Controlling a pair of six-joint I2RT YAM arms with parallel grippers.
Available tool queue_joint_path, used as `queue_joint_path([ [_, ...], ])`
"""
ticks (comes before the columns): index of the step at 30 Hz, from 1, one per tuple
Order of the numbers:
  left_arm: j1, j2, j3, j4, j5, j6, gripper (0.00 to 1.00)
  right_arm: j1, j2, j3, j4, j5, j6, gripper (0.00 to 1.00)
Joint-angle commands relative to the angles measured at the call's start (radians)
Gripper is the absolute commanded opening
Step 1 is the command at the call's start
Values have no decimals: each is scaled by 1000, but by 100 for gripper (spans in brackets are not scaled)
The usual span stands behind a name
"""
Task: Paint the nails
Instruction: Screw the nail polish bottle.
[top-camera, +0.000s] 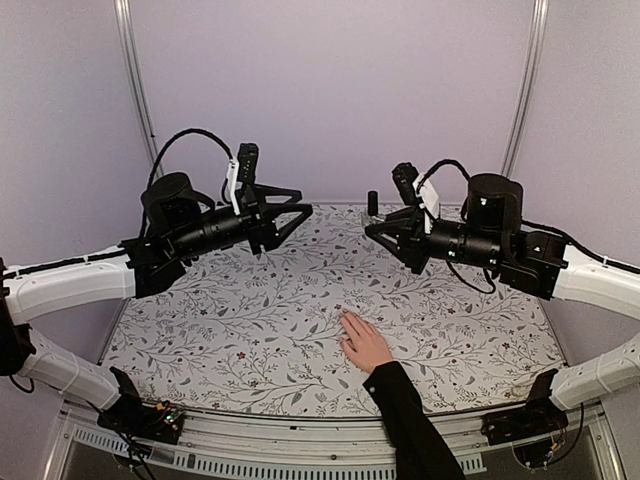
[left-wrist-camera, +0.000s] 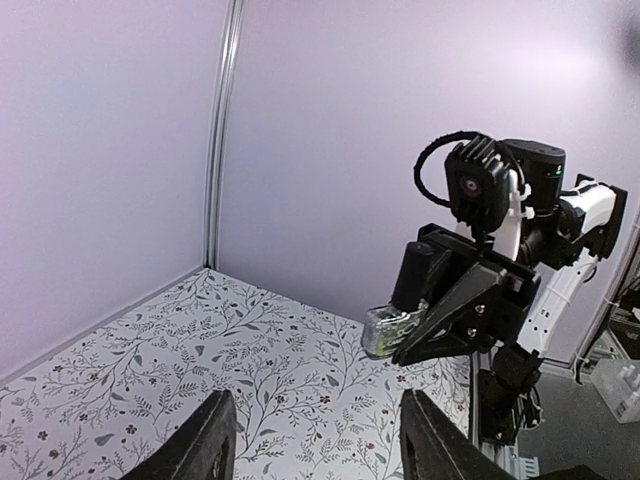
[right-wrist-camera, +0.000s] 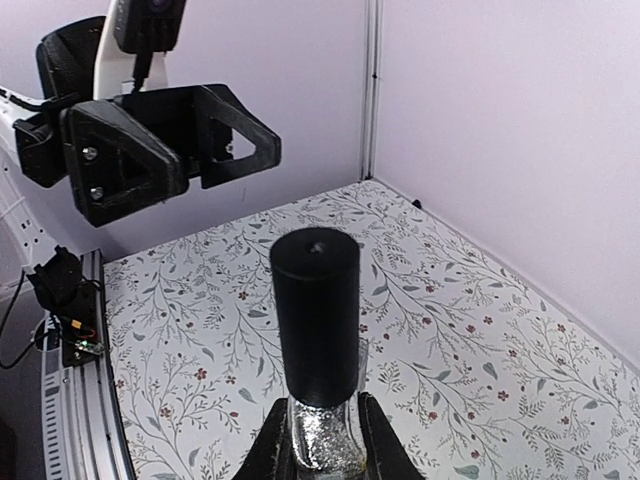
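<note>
A person's hand (top-camera: 363, 343) lies flat on the flowery table (top-camera: 220, 330). It is near the front edge, a bit to the right of the middle. Its black sleeve (top-camera: 412, 425) comes in from the near side. The fingers are spread a little and point away, toward the far left. The nails (top-camera: 346, 319) are at the far ends of those fingers. They are too tiny to see well, so I cannot tell if any have paint on them.

Both arms are up in the air over the far half of the table, well apart from the hand. The right gripper (top-camera: 376, 226) is on the right side and is squeezed tight on a small bottle (right-wrist-camera: 322, 440). The bottle has clear glass with silver sparkly stuff inside. It has a tall black cap (right-wrist-camera: 315, 310) that sticks out past the fingers, and the cap is on the bottle.

The left gripper (top-camera: 305, 203) is on the left side. Its two fingers are spread apart and it holds nothing. It points across at the right gripper, with a gap of air between the two
</note>
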Motion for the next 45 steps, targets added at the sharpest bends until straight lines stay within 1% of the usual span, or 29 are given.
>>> queue_joint_path([
  [1,-50,34,3,7,-63,20,58,-3,39,16,-4,143,31,0],
  [4,-80,80,28,5,-80,34,58,-3,51,15,-32,196,43,0],
  [9,-120,149,79,22,-92,37,57,0,69,6,-30,214,54,0],
  [17,-132,243,177,37,-130,28,57,49,115,22,-54,314,54,0],
  [21,-136,294,228,16,-137,27,55,66,138,31,-52,329,54,0],
  [32,-148,395,284,46,-119,-28,48,73,140,29,-56,323,54,0],
  [34,-149,405,288,49,-114,-31,43,74,138,29,-57,325,54,0],
  [35,-149,409,290,47,-111,-32,39,74,137,28,-58,325,54,0],
  [37,-150,410,291,38,-104,-26,31,74,135,28,-64,324,54,0],
  [41,-151,397,272,37,-79,-17,10,74,126,26,-67,306,54,0],
  [43,-151,391,260,39,-55,-11,5,74,121,25,-63,283,54,0],
  [45,-152,386,250,36,-31,-6,2,73,113,26,-56,255,54,0],
])
